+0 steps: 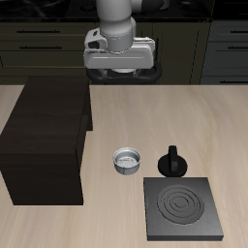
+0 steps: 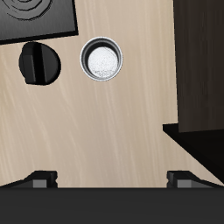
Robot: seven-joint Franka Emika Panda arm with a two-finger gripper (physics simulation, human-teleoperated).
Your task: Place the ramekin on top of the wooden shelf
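The ramekin (image 1: 127,161) sits upright on the light wooden table (image 1: 184,116), nothing touching it. In the wrist view its pale speckled inside (image 2: 102,60) shows inside a darker rim. Just beside it, a little nearer the table's front edge, stands the stove's black control knob (image 1: 172,162), apart from the bowl by a small gap; the wrist view shows the same knob (image 2: 40,64) close by the ramekin. In front of the knob lies a flat black stove plate (image 1: 182,207) with raised rings.

On the other side of the ramekin stands the wooden shelf (image 1: 48,136), a big dark box with a flat top, nothing lying on it. A strip of bare table separates it from the bowl.

The gripper (image 1: 120,73) hangs high above the far part of the table, well apart from the ramekin. Its two fingers (image 2: 44,178) are spread wide and hold nothing.
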